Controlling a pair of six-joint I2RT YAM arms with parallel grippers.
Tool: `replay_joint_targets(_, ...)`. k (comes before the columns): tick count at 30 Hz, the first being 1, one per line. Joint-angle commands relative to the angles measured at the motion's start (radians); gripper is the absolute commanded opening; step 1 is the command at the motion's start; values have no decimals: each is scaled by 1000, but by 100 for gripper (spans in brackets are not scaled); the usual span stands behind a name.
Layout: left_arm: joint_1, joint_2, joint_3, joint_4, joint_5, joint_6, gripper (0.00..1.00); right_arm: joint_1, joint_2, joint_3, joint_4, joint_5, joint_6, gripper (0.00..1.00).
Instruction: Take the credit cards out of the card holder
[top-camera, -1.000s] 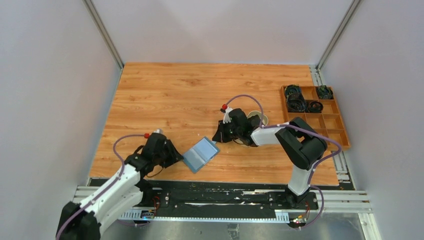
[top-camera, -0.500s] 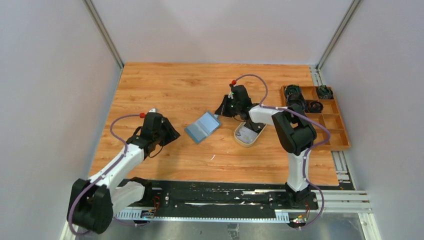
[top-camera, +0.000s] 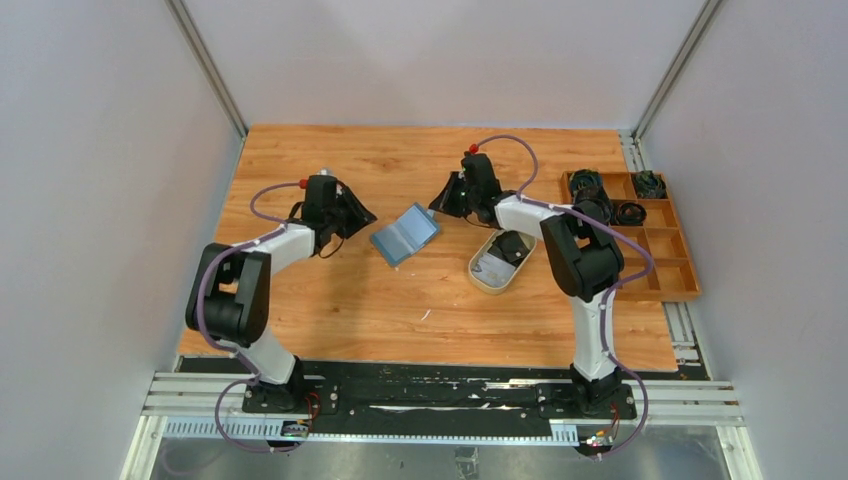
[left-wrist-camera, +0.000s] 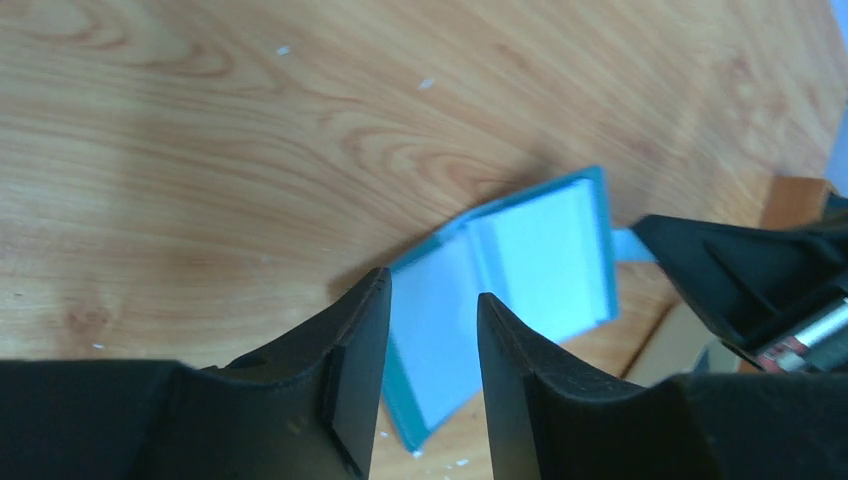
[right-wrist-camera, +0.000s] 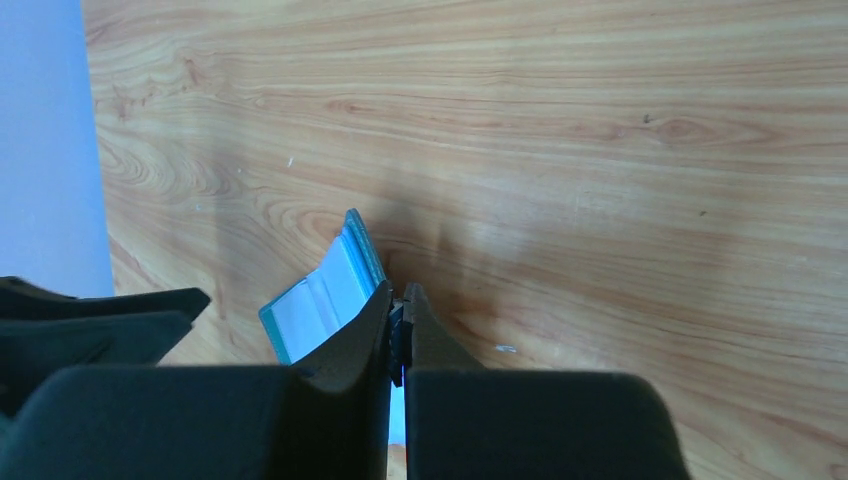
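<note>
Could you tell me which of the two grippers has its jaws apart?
The left gripper: its jaws stand apart, while the right gripper is pinched shut on the edge of the card holder.

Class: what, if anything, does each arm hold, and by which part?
The right jaws are shut on the card holder, pinching its small edge tab. The left jaws are open, holding nothing.

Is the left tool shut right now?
No, the left tool is open: its jaws stand apart, and the card holder shows through the gap.

Wooden table (top-camera: 330, 170): card holder (top-camera: 404, 236), tray (top-camera: 487, 289), organizer (top-camera: 660, 262)
</note>
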Motion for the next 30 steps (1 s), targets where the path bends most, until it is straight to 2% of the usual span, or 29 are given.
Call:
replay_joint_targets(1,21,71,-1,78,26,-42,44,-35,28,12,-36,14,24,0)
replay_joint_targets(8,21,125,14,112,47,-72,45,-78,91,58,-3,-22,71,0)
replay_joint_targets(15,16,231,-23,237,94,-189,43,-90,106,64,35,-23,103,0)
replay_joint_targets(22,-2,310,23,264,89,-214,42,-102,106,56,63,-35,114,0)
replay_joint_targets(30,-2,304,25,264,67,-217,34,-100,113,34,98,-53,138,0)
